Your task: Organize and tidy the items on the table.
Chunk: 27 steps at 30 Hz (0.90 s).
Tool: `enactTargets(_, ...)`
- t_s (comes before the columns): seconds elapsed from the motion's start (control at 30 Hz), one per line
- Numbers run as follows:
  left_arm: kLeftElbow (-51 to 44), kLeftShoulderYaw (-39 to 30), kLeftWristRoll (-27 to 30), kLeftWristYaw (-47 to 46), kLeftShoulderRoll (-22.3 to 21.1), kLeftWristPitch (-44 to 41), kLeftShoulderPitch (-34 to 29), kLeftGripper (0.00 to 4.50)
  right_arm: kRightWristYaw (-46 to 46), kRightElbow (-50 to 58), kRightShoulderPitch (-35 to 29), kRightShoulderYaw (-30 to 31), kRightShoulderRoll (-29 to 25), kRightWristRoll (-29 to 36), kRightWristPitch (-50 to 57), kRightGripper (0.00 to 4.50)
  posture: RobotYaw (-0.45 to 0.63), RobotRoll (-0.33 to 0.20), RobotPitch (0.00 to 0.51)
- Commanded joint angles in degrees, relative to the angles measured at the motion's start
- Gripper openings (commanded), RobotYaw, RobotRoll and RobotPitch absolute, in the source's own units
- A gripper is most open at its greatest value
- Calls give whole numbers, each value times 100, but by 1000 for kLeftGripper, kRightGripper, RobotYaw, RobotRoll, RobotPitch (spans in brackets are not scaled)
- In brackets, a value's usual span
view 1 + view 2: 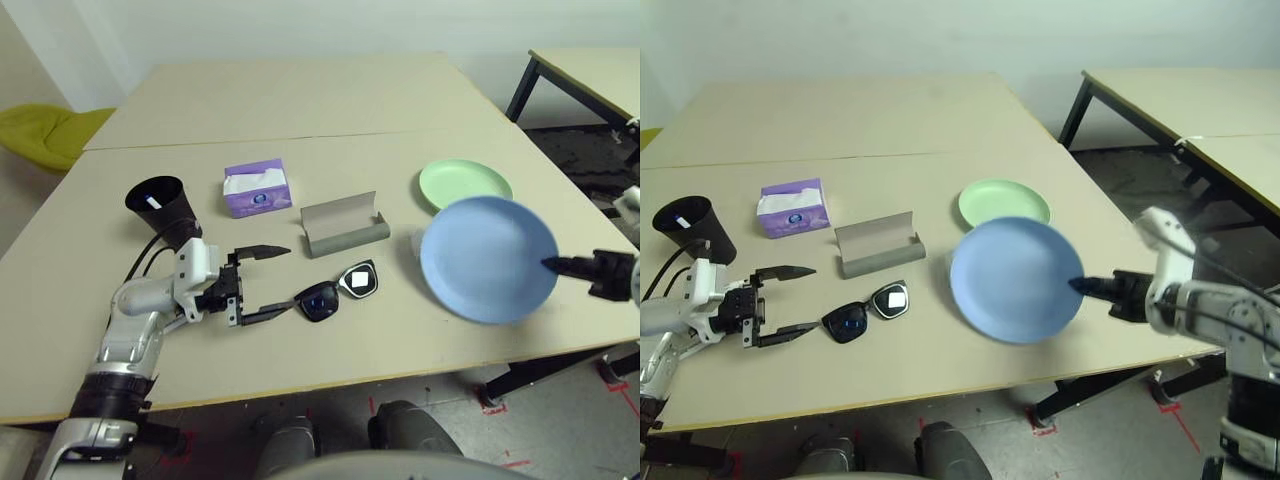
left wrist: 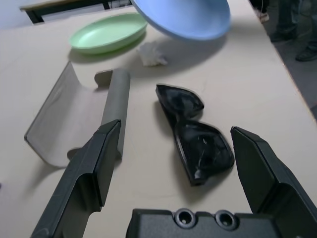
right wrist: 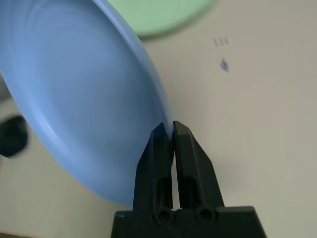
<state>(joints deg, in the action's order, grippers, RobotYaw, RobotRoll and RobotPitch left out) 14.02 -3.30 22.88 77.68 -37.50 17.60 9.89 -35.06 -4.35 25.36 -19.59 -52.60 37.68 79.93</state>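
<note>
- Left eye view, reading from the left: a black cup (image 1: 160,203) is standing near the bench (image 1: 300,100) edge, a purple tissue box (image 1: 257,188) beyond it
- left gripper (image 1: 262,283) is hovering low with its jaws spread wide, empty, pointing at the black sunglasses (image 1: 338,290); these look light but fragile, so taking them at the bridge seems safest
- grey glasses case (image 1: 343,227) is lying open just behind; crumpled white tissue (image 2: 152,53) is sitting under the raised plate
- pale green plate (image 1: 464,183) is resting flat on the bench
- right gripper (image 1: 1087,286) is pinching the light blue plate (image 1: 488,257) by its rim, jaws clamped, holding it tilted above the bench; stiff and slick, it could pivot or slip
</note>
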Motion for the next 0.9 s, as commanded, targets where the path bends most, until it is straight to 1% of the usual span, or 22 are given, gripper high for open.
enactTargets(0.03,138,-95,29,-40,-104,-146,69,4500,4,-742,915,384,76,-123,237,15,-198,0,43)
enactTargets(0.07,131,-145,92,-102,-104,-268,79,4500,32,-960,1223,480,124,-173,282,15,-198,0,43)
enactTargets(0.17,-54,-396,468,-587,22,-998,129,4500,181,-1813,2149,733,348,-472,170,15,-187,0,44)
enactTargets(0.23,-201,-431,492,-722,41,-1172,59,4500,236,-2445,2657,888,481,-723,-79,15,-176,0,44)
enactTargets(0.4,-584,-495,501,-1167,156,-1509,-233,4500,297,-3917,3608,1237,706,-1373,-850,15,-160,0,42)
enactTargets(0.5,-719,-513,476,-1410,207,-1703,-342,4500,473,-4833,4101,1215,841,-1712,-1424,15,-149,0,43)
enactTargets(0.7,-1004,-420,427,-1582,255,-1919,-542,4500,965,-6089,4636,1009,978,-2135,-2450,15,-141,0,48)
enactTargets(0.9,-1104,-376,370,-1540,272,-1849,-680,4500,1366,-6633,4785,806,1012,-2345,-3119,15,-138,0,54)
